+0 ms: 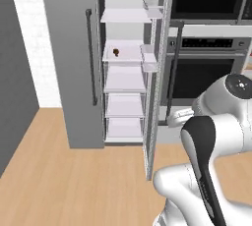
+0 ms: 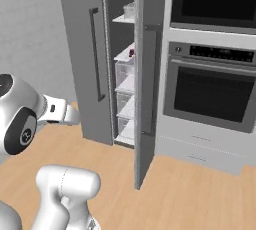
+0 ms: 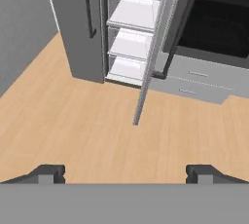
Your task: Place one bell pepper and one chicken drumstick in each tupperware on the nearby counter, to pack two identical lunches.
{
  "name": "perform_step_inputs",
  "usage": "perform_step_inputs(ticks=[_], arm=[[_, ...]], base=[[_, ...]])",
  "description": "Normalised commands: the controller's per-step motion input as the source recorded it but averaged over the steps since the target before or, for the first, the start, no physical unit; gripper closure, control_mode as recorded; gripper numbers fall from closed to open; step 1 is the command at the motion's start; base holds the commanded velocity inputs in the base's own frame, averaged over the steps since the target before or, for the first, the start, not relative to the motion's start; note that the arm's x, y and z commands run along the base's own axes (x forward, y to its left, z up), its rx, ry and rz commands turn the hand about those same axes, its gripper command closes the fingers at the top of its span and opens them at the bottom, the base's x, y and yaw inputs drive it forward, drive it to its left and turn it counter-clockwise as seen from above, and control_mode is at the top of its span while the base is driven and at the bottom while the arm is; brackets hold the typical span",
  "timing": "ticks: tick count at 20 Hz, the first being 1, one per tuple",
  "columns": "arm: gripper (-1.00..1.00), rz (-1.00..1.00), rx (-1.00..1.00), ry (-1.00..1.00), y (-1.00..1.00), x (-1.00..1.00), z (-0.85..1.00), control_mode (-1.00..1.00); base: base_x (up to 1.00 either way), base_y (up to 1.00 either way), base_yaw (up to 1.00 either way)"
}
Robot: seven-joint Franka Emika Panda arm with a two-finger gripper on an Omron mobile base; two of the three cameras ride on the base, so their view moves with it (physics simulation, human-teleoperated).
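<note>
The fridge (image 1: 74, 72) stands ahead with its right door (image 1: 155, 97) swung open, showing several white shelves. On the second shelf from the top lies a small dark brown and reddish item (image 1: 116, 52), (image 2: 131, 52). It is too small to tell whether it is the chicken drumstick or the bell pepper. The tupperware and the counter are out of view. My gripper (image 3: 125, 173) hovers well back from the fridge above the wooden floor. It is open, and nothing lies between its fingertips (image 3: 47, 173).
A built-in oven (image 2: 210, 94) with a microwave above it (image 2: 215, 1) sits right of the fridge, with drawers (image 3: 194, 79) below. The open door's edge (image 3: 146, 82) juts out toward me. Wooden floor (image 3: 73, 121) lies between me and the fridge; a grey wall (image 1: 15, 72) stands at the left.
</note>
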Motion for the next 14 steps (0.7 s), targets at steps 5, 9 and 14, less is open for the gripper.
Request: perform_step_inputs(ticks=[5,9,14], arm=[[-1.0,0.0,0.0,0.0,0.0,0.0,0.0,1.0],[-1.0,0.0,0.0,0.0,0.0,0.0,0.0,1.0],[-1.0,0.0,0.0,0.0,0.0,0.0,0.0,1.0]], base=[[0.52,1.0,-0.02],[0.83,0.48,-0.16],[0.96,0.0,-0.13]])
